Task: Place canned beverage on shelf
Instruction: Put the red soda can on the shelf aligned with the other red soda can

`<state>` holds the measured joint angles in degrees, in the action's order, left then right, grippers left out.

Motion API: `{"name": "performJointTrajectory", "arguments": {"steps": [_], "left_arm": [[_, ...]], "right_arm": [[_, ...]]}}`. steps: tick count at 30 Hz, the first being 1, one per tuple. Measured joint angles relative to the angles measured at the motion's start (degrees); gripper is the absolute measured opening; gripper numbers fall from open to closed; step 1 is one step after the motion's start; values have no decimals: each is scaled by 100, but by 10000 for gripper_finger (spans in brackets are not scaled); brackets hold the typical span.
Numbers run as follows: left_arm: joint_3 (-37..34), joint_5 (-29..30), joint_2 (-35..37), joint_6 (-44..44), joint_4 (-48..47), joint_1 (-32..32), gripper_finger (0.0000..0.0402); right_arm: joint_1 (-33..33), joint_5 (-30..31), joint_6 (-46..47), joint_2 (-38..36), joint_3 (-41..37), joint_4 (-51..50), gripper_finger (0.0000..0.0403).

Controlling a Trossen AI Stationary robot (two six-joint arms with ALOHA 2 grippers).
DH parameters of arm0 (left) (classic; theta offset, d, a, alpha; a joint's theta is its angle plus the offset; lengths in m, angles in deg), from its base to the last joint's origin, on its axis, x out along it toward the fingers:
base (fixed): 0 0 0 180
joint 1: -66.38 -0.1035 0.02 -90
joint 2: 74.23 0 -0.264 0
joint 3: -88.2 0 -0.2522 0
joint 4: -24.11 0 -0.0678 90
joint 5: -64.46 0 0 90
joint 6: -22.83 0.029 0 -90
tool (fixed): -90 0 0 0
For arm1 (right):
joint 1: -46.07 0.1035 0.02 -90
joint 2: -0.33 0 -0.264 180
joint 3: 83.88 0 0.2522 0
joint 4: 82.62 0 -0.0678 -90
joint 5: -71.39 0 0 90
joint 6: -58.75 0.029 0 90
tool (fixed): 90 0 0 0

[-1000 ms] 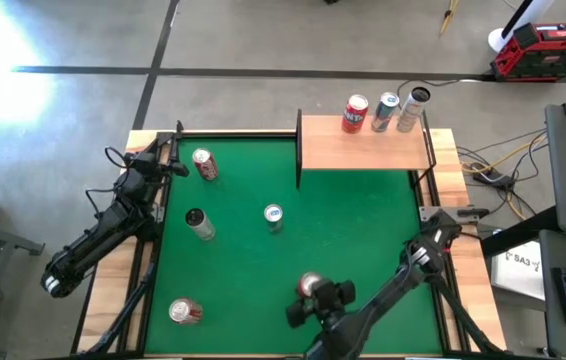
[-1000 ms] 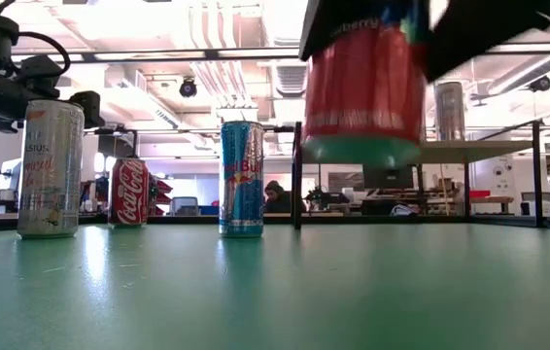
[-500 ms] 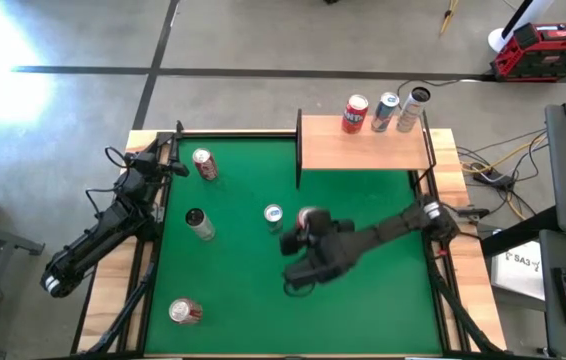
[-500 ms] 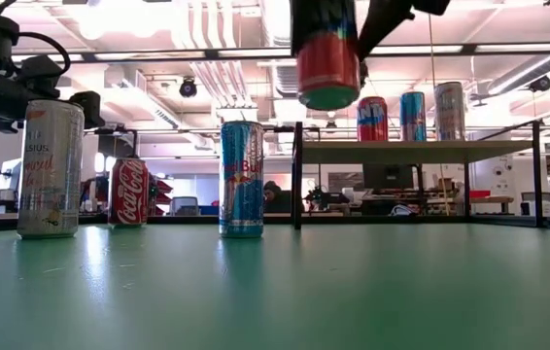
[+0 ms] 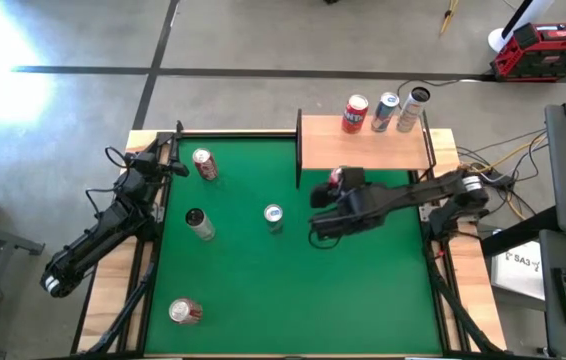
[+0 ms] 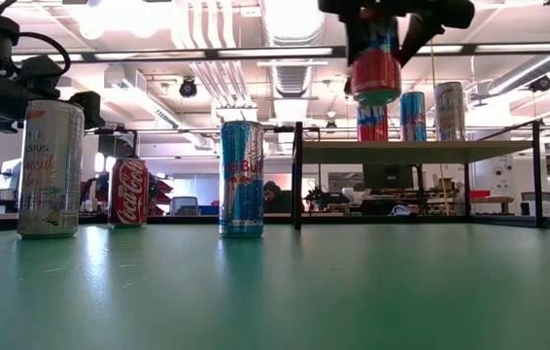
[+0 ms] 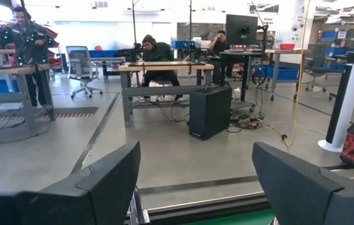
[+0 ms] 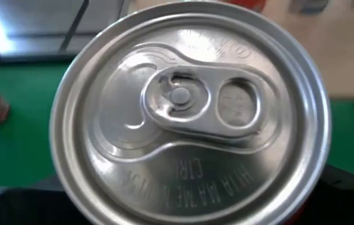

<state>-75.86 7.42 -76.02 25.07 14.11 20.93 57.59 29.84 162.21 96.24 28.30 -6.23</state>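
The right gripper [image 5: 335, 183] is clamped on a red can [image 6: 376, 63], a smooth metal cylinder with a greenish bottom rim, held upright in the air. In the right wrist view its lid [image 8: 189, 115] is a bright silver disc with an oval pull tab and stamped lettering. The can hangs just in front of the shelf [image 5: 363, 152], a flat tan wooden board on a thin dark frame, and above board height in the low view. 3 cans [image 5: 384, 111] stand along the shelf's far edge.

On the green felt table [image 5: 243, 300] stand a blue can [image 6: 242, 179], a tall pale can [image 6: 50, 169] and a cola can [image 6: 128, 192]; another can [image 5: 185, 312] sits near the front left corner.

1 second ago the red can hung near the table's front edge; half a second ago it was mid-table beside the blue can. The left gripper [image 5: 168, 150], at the table's far left corner, is part open and empty, unmoved.
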Motion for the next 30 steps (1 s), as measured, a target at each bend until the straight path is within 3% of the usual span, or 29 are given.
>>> {"name": "performJointTrajectory", "arguments": {"steps": [12, 21, 30], "left_arm": [[0, 1, 0, 1, -1, -1, 293], [-1, 1, 0, 0, 0, 0, 293], [-1, 1, 0, 2, -1, 0, 293]], "right_arm": [[-1113, 412, -504, -767, -1090, 482, 303], [-2020, 132, -2054, -1186, -1683, 1904, 304], [-2672, -397, -2957, -1490, -2239, 2930, 307]]}}
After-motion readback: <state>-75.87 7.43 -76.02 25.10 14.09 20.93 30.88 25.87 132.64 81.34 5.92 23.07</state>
